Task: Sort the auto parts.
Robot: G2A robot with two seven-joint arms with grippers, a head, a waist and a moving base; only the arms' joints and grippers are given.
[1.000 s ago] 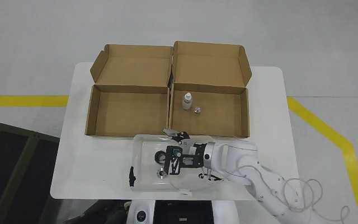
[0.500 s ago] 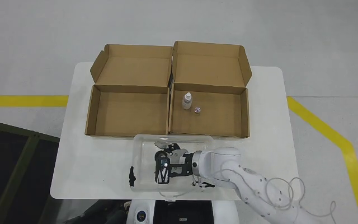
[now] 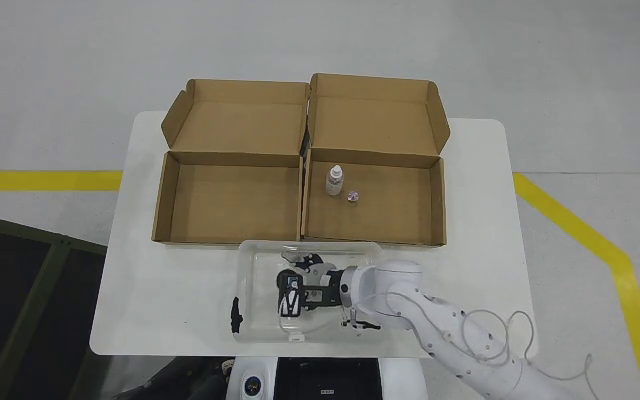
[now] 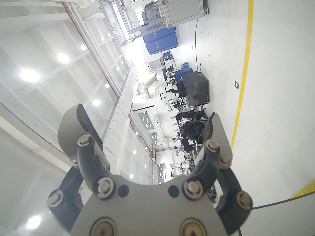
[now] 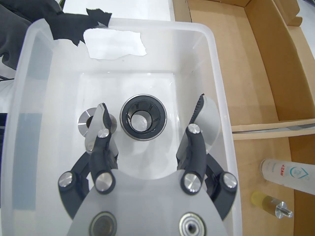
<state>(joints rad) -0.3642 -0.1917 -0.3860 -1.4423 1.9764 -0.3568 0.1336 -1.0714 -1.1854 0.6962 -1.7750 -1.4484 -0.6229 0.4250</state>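
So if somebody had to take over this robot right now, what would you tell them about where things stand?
Right gripper: open, coming down above the clear bin, one finger on each side of a black ring-shaped part, not closed on it.
Left gripper: open, holding nothing, pointing away from the table.
A silver flanged part lies beside the black one, partly behind one finger.
Done: a bottle and a small studded part lie in one cardboard box.
Left: both bin parts need picking and boxing, probably the black one first.
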